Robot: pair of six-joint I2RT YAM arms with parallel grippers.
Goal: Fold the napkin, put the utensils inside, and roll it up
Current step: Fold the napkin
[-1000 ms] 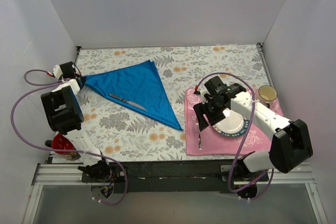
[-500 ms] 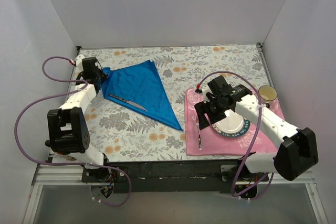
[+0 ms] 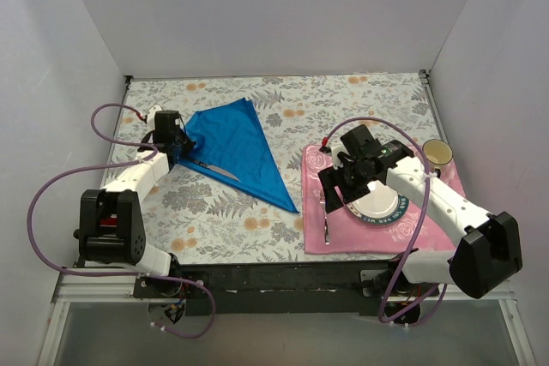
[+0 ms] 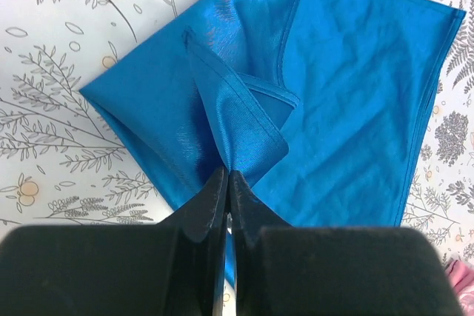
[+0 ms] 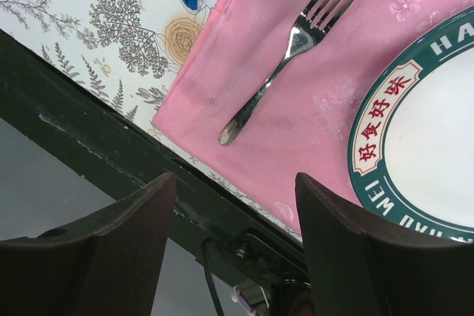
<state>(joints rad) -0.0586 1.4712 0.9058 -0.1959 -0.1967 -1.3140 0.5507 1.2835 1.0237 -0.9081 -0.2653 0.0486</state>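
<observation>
The blue napkin lies folded in a triangle on the floral tablecloth. My left gripper is shut on its left corner and holds that corner folded over the cloth; in the left wrist view the pinched fold rises from the napkin into the closed fingertips of the gripper. The silver knife lies on the napkin just right of that gripper. My right gripper is open and empty above the pink mat's left part, over a fork; it also shows in the right wrist view.
The pink rose-patterned placemat at the right carries the fork and a white plate with a green rim. A cup stands behind the mat's right corner. The table's dark front edge runs close by the mat.
My left gripper has moved right from the table's left edge, drawing the napkin's left corner inward over the cloth toward the knife. The right arm has hardly moved.
</observation>
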